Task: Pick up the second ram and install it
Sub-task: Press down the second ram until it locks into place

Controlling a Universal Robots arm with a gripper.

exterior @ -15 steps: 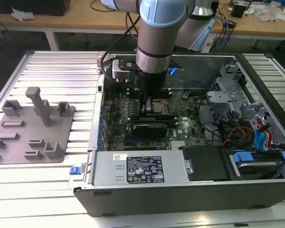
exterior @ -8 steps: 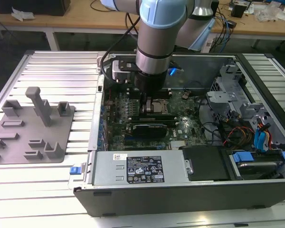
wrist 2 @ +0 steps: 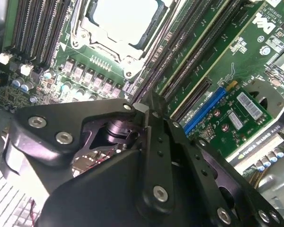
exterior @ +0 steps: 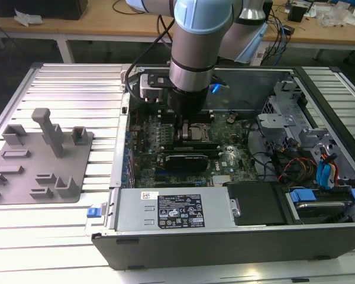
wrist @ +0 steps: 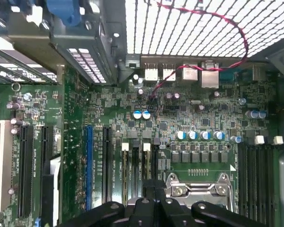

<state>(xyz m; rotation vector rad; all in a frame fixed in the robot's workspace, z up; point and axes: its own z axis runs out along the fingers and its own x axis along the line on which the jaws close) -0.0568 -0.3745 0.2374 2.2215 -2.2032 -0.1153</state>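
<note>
My gripper (exterior: 186, 137) reaches down inside the open computer case (exterior: 225, 239), onto the green motherboard (exterior: 148, 139) beside the processor socket (exterior: 199, 131). In both wrist views the black fingers (wrist 2: 154, 142) stand pressed together, gripper (wrist 2: 143, 109) shut, with nothing visible between them. The tips hover right over the long black memory slots (wrist: 135, 161) with white end latches, next to the socket (wrist: 199, 189). The second ram is hidden; I cannot make it out among the slots under the gripper (wrist: 149, 188).
A black expansion card (exterior: 186, 161) lies just in front of the gripper. A power supply (exterior: 171, 210) fills the near side of the case and drive cages (exterior: 284, 118) the exterior view's right. A grey holder fixture (exterior: 38, 160) sits outside on the exterior view's left.
</note>
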